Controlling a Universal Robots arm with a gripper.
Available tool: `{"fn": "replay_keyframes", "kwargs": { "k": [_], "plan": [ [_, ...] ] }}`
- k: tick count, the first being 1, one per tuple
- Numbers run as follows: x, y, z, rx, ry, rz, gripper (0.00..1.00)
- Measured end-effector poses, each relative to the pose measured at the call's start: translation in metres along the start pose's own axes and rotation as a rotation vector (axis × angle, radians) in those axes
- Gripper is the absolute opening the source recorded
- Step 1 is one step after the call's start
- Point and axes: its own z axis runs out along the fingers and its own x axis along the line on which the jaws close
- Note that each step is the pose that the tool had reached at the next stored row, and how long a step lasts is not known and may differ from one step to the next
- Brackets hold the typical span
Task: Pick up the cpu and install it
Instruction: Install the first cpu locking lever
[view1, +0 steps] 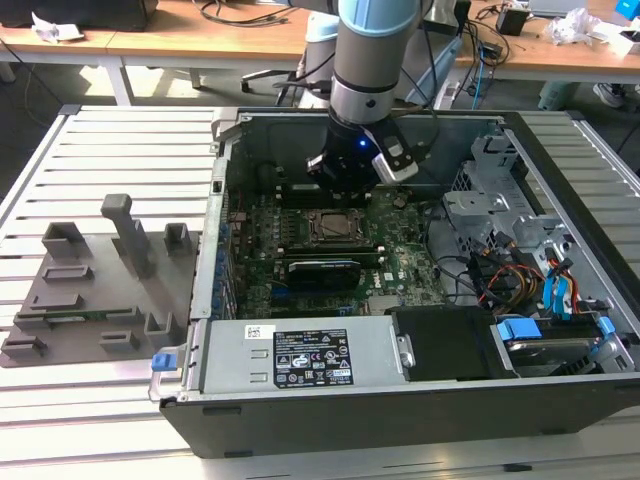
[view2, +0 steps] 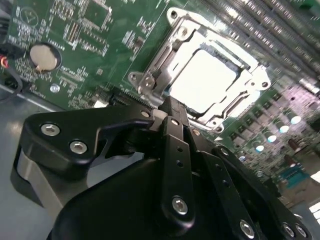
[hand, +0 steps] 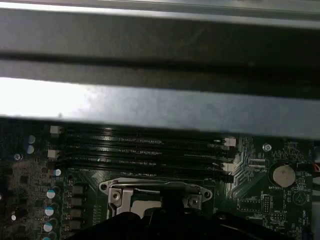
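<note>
flat square silver-topped cpu (view2: 207, 82) sits level in the socket, no long axis | just below pincer (view2: 172, 107) | pincer fingers look together, holding nothing

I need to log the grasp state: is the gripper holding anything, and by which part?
No, it is holding nothing. The gripper hangs over the socket, where the cpu lies.

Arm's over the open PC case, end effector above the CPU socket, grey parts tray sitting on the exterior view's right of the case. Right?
One slip: the grey parts tray sits on the exterior view's left of the case, not its right, as the exterior view shows. The rest holds: the arm is over the open case, with the end effector above the CPU socket.
</note>
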Motion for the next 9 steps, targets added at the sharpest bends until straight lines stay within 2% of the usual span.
{"fn": "replay_keyframes", "kwargs": {
  "k": [1,2,3,6,7,9],
  "plan": [
    [0.0002,-0.0020,-0.0003,0.0005,0.0000,0.000,0.11],
    [0.0003,-0.0040,-0.0006,0.0063,0.0003,0.000,0.11],
    [0.0005,-0.0056,-0.0011,0.0309,0.0018,0.000,0.11],
    [0.0006,-0.0070,-0.0016,0.0802,0.0049,0.001,0.11],
    [0.0007,-0.0072,-0.0033,0.0859,0.0054,0.001,0.11],
    [0.0007,-0.0067,-0.0133,0.0875,0.0054,0.001,0.11]
  ]
}}
